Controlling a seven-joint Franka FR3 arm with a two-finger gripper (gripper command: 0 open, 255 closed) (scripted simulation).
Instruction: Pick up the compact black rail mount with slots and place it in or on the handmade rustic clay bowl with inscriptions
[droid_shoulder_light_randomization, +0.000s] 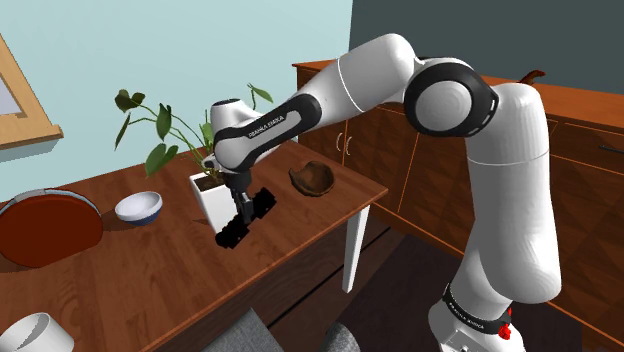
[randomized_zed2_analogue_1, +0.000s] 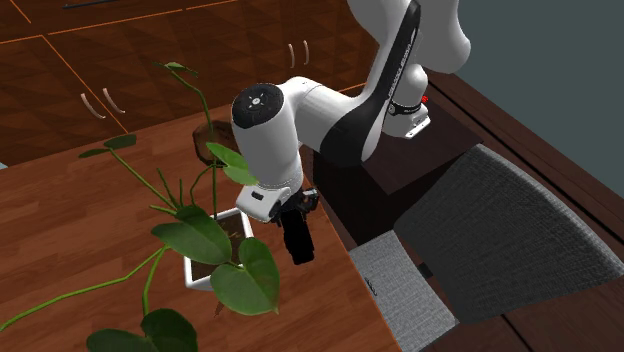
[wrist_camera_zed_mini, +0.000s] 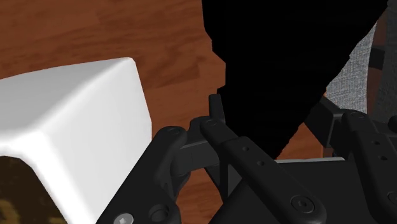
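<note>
Gripper (randomized_zed2_analogue_1: 292, 218) pinches black rail mount (randomized_zed2_analogue_1: 299, 246) around its middle, above table (droid_shoulder_light_randomization: 150, 270). Mount probably stiff, light, smooth; can slip. Bowl (droid_shoulder_light_randomization: 312, 178) near.

We see a white arm (droid_shoulder_light_randomization: 505, 210) with dark joints (droid_shoulder_light_randomization: 450, 100), small lettering (droid_shoulder_light_randomization: 272, 124) on the forearm, a red mark (droid_shoulder_light_randomization: 507, 323) near the base, and a black 2-finger gripper (droid_shoulder_light_randomization: 242, 212) with screws (wrist_camera_zed_mini: 304, 203).
</note>
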